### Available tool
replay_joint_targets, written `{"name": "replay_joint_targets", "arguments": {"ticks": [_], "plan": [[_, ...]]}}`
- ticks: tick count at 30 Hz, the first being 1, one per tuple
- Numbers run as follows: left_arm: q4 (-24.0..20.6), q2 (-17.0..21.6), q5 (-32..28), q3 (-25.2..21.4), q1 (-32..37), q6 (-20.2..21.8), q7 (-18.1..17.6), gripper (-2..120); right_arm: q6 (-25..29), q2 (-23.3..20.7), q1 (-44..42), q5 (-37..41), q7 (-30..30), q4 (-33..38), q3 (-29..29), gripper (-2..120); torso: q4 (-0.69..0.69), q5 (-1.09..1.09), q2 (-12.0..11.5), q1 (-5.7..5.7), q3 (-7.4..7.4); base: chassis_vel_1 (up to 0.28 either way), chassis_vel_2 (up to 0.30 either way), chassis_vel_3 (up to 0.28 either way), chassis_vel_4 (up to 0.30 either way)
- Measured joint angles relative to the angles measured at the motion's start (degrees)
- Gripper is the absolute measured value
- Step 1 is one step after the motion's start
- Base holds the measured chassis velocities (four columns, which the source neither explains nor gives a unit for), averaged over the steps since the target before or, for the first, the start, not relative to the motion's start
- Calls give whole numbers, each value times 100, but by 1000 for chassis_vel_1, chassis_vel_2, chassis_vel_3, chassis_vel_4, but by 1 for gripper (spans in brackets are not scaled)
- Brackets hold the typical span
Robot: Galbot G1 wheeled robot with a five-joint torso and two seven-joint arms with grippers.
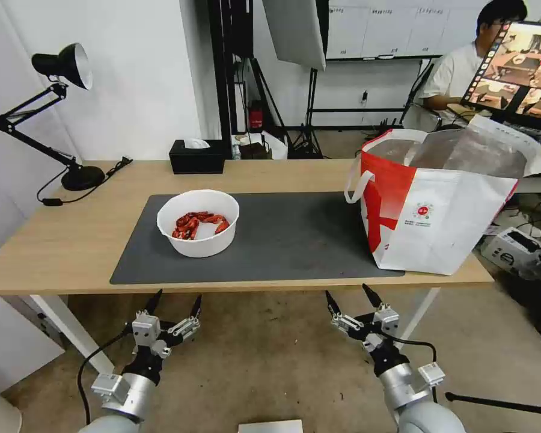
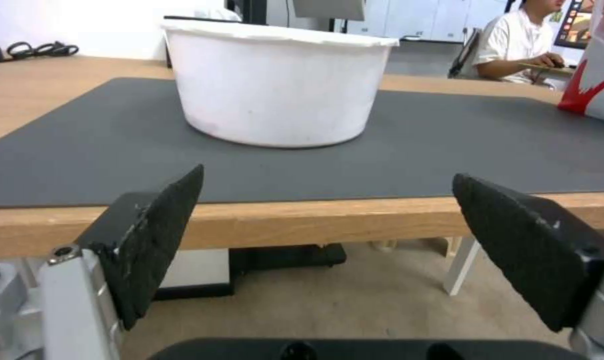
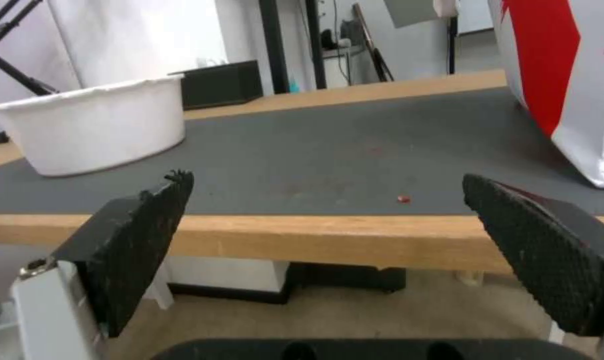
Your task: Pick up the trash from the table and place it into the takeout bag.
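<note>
A white round bowl (image 1: 198,222) holding red crayfish shells sits on the left half of the dark grey mat (image 1: 294,240) on the light-wood table (image 1: 60,240). The bowl (image 2: 279,82) faces the left wrist view; the bowl (image 3: 92,127) also stands off to one side in the right wrist view. The white-and-red takeout bag (image 1: 445,204) stands open at the table's right end, foil lining showing. My left gripper (image 1: 175,303) hangs open below the table's front edge, in front of the bowl. My right gripper (image 1: 348,299) is open too, below the edge left of the bag (image 3: 559,75).
A black desk lamp (image 1: 60,114) stands at the back left with its cable. A black tissue box (image 1: 196,156) sits at the table's back edge. A small red crumb (image 3: 403,198) lies on the mat. Boxes and cables clutter the floor right of the table.
</note>
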Motion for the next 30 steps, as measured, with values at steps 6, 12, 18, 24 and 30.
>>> {"name": "replay_joint_targets", "arguments": {"ticks": [6,12,18,24,30], "plan": [[-38,-21,21,-3,54,-3,6,100,-33,-59,16,1,54,32,-24,100,0,1,0,0,0,0,0,0,0],[-62,-42,53,-4,64,-7,9,100,-184,-106,-19,8,111,146,-38,100,0,0,0,0,0,0,0,0,0],[-115,7,45,-24,70,-7,9,100,-197,-110,-19,16,116,158,-38,100,0,0,0,0,0,0,0,0,0],[-168,155,-91,-101,-8,19,5,100,-200,-112,-17,20,117,160,-38,100,0,0,0,0,0,0,0,0,0],[-267,375,-387,-159,-171,171,-103,100,-201,-112,-15,22,117,162,-39,100,1,-1,0,0,0,0,0,0,0]]}}
